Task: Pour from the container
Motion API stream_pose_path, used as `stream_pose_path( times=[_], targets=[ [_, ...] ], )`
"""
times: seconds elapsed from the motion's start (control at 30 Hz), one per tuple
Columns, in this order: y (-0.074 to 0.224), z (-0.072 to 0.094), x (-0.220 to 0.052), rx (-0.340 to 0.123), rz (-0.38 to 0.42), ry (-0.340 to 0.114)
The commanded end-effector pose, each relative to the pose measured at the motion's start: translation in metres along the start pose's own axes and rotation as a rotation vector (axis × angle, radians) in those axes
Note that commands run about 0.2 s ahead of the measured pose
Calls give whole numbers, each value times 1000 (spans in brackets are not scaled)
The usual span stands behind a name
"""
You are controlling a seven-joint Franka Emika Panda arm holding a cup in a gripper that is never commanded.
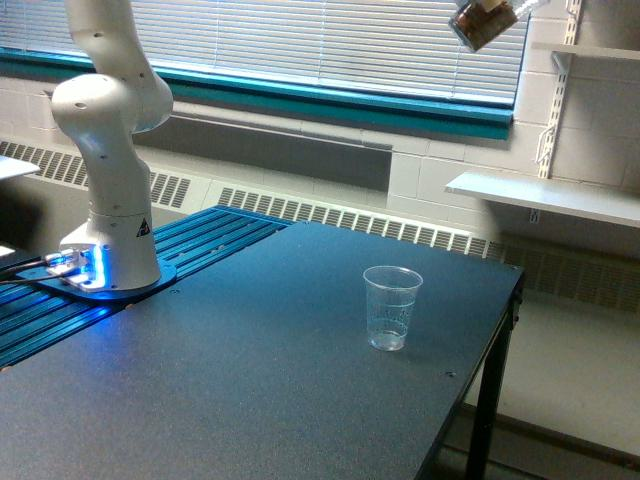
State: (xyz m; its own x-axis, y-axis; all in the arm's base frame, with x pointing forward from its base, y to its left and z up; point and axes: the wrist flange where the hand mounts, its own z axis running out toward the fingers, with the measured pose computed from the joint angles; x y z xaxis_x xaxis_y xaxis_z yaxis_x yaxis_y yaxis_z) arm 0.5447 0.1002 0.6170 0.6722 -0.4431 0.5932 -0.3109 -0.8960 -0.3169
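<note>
Jar: top edge of exterior view, right of centre, tilted, brown contents inside; high over table.
Cup: upright on table, looks empty, well below jar.
Gripper: out of frame; grip state can't be told.
Handling: likely rigid, smooth, slippery, breakable if glass; hold mid-wall.

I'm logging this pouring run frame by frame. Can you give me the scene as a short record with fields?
container: clear jar with brown contents, tilted, high at the top edge of the exterior view
gripper: not visible, cut off by the frame
receiving cup: clear plastic cup, upright on the table, looks empty
table: dark top
arm base: white, at the exterior view's left
pour: no stream visible
</note>
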Motion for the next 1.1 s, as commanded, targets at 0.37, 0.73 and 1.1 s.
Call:
stream_pose_path(
  times=[0.37,0.73,1.1],
  targets=[
    [20,-6,16,-22,-2,41],
    [49,12,15,-49,-21,50],
    [79,25,-7,-89,-88,33]
  ],
)
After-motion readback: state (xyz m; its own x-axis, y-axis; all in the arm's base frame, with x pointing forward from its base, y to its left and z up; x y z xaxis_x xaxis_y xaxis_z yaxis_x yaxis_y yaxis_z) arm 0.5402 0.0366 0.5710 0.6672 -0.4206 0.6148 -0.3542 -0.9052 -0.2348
